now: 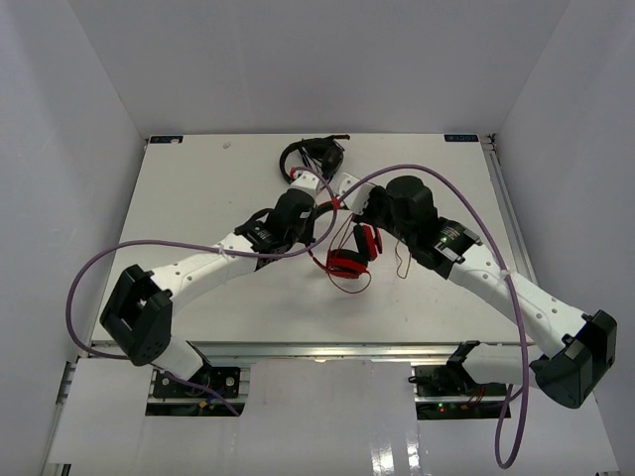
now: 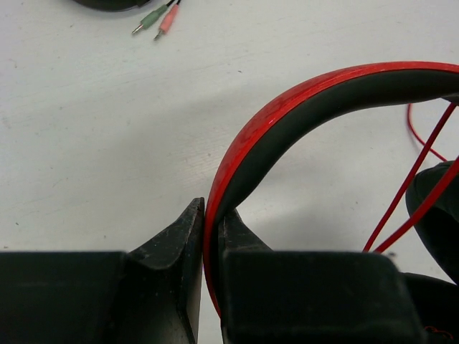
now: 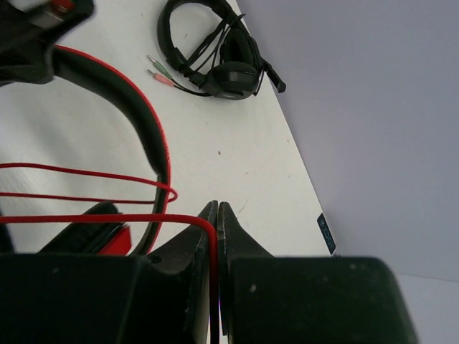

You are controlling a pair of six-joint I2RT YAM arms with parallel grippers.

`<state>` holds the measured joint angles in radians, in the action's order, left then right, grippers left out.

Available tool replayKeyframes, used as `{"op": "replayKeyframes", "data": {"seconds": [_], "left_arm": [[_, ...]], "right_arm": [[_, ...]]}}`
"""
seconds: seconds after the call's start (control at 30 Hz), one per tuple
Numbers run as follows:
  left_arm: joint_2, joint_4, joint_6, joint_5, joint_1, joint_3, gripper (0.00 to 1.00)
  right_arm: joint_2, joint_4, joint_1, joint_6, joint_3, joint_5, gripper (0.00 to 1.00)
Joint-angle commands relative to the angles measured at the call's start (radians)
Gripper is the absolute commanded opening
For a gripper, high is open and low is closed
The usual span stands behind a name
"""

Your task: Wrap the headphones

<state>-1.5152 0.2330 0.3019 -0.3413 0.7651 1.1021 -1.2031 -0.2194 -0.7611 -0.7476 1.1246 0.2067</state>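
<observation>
Left wrist view: I am clamping the left gripper [image 2: 211,208] shut on the headband [image 2: 287,115] of the headphones [image 1: 349,260], anchoring them just ahead of the fingers. I am pinching the red cable [image 3: 107,218] between the closed fingers of the right gripper [image 3: 216,209]. The cable is running straight leftward from the tips, in my judgement ready for winding around the frame.
</observation>
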Motion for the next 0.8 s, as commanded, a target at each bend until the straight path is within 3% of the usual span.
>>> {"op": "replayKeyframes", "data": {"seconds": [0.0, 0.2, 0.43, 0.6, 0.77], "left_arm": [[0.151, -0.063, -0.054, 0.181, 0.009, -0.031, 0.00], [0.308, -0.061, -0.026, 0.290, 0.011, -0.091, 0.00], [0.397, -0.031, 0.032, 0.333, 0.011, -0.065, 0.00], [0.400, -0.031, 0.116, 0.340, 0.011, 0.014, 0.00], [0.372, -0.042, 0.265, 0.314, 0.011, 0.108, 0.00]], "right_arm": [[0.006, 0.127, 0.061, 0.034, -0.003, 0.000, 0.08], [0.037, 0.132, 0.219, 0.178, -0.067, -0.252, 0.08], [0.036, 0.137, 0.317, 0.357, -0.086, -0.569, 0.12], [0.015, 0.186, 0.364, 0.489, -0.116, -0.864, 0.26], [0.004, 0.339, 0.383, 0.694, -0.174, -1.102, 0.34]]}}
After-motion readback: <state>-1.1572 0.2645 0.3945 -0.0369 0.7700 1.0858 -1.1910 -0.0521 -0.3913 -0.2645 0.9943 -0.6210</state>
